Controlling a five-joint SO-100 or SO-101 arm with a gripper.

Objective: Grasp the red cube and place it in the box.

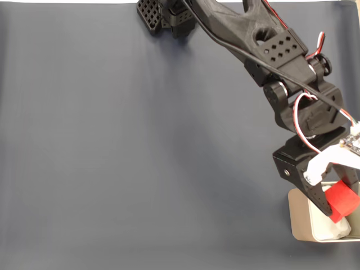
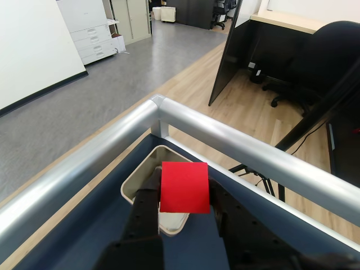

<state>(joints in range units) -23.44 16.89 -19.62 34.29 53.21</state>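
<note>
Red cube held over the box, ready for release.

The fingers (image 2: 185, 211) are closed on the red cube (image 2: 184, 187), pressing two opposite flat faces, and carry it just above the box (image 2: 135, 183), which sits at the tabletop (image 1: 140, 157) corner beside the metal rail (image 2: 236, 143). In the fixed view the cube (image 1: 343, 201) hangs over the box's (image 1: 298, 219) open top, above the crumpled white lining (image 1: 336, 228) that is all the box appears to hold. The cube looks light and rigid with plain, likely smooth faces, so a square pinch across parallel sides, as taken here, seems the safest hold. The thin-walled box probably shifts easily if bumped, and the soft lining should cushion a short drop.
</note>
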